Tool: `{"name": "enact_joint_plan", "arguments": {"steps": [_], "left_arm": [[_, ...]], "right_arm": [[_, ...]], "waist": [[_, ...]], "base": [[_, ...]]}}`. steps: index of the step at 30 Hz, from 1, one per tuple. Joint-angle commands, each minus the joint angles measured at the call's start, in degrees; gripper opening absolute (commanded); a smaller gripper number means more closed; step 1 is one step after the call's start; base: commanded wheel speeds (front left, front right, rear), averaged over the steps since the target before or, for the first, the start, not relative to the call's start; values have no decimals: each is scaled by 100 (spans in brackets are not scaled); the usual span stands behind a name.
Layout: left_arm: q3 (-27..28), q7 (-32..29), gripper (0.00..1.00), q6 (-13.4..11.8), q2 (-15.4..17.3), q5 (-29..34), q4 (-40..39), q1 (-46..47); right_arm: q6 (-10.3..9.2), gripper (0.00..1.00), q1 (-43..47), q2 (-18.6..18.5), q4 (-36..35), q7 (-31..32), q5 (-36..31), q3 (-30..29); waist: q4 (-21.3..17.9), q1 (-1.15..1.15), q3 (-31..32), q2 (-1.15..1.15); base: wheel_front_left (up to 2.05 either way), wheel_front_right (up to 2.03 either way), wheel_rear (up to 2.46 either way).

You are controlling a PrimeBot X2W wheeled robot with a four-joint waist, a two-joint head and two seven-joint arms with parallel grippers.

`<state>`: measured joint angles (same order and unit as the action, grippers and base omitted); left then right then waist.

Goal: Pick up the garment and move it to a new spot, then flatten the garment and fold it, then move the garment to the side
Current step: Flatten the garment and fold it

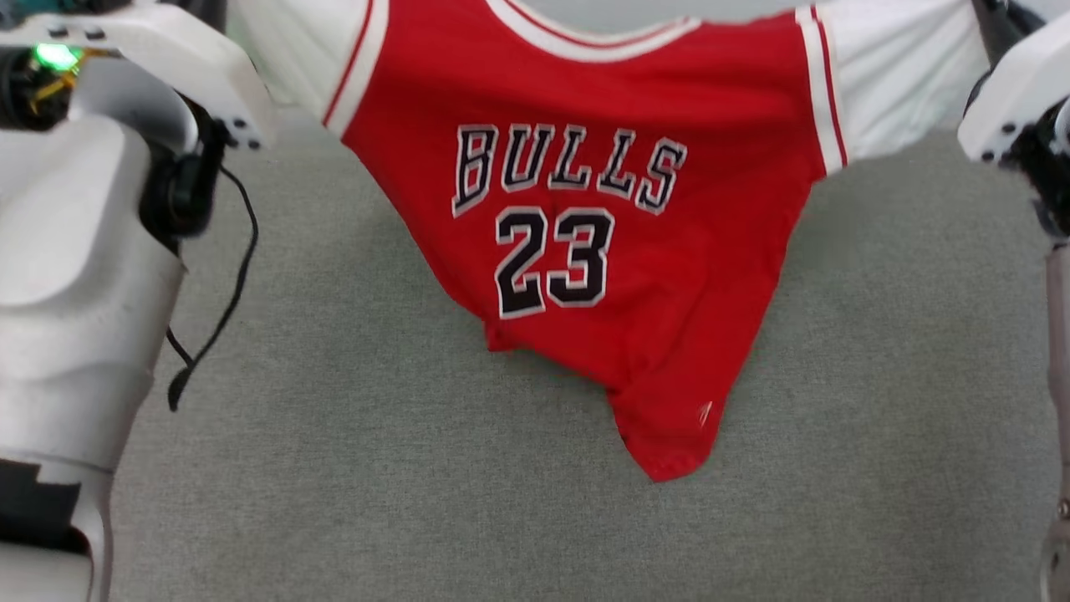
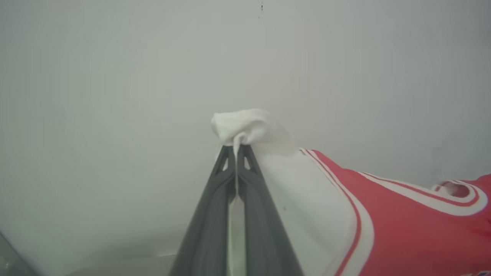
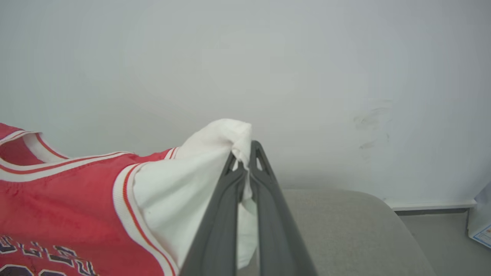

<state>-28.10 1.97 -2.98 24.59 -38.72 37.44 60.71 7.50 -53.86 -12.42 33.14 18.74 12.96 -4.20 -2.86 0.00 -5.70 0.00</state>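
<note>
The garment [image 1: 585, 209] is a red jersey with "BULLS 23" in black-and-white letters and white sleeves. It hangs spread between my two arms above the grey cloth surface [image 1: 376, 468], its bottom hem drooping to a point at the lower middle. In the left wrist view my left gripper [image 2: 235, 147] is shut on the bunched white sleeve [image 2: 245, 126]. On the other side, my right gripper [image 3: 244, 147] is shut on the opposite white sleeve [image 3: 218, 134]. The head view shows only the pale forearms at both edges; the fingers are out of that picture.
A plain pale wall [image 2: 153, 76] stands behind the surface. A black cable [image 1: 226, 309] dangles from my left arm. The grey surface's rounded corner [image 3: 383, 214] shows at the right, with floor and a white-and-blue item [image 3: 481, 226] beyond it.
</note>
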Motion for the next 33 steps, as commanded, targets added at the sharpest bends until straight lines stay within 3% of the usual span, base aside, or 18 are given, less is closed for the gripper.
{"name": "enact_joint_plan", "arguments": {"steps": [1,16,22,33], "left_arm": [[40,39,0,24,-3,7,37,143],[284,837,0,381,275,413,940,3233],[211,1000,0,530,279,567,1124,3964],[175,1185,0,641,0,424,1574,3702]], "right_arm": [[-2,0,-138,11,42,-41,-4,2],[-2,0,-3359,160,822,-1633,-589,-12],[-3,0,-4173,230,1112,-2112,-643,91],[-3,0,-4556,417,2081,-2480,-425,713]], "waist": [[-31,0,-158,0],[-234,0,-2076,0],[-232,0,-2556,0],[-193,0,-3050,0]], "base": [[0,0,0],[0,0,0],[0,0,0],[0,0,0]]}}
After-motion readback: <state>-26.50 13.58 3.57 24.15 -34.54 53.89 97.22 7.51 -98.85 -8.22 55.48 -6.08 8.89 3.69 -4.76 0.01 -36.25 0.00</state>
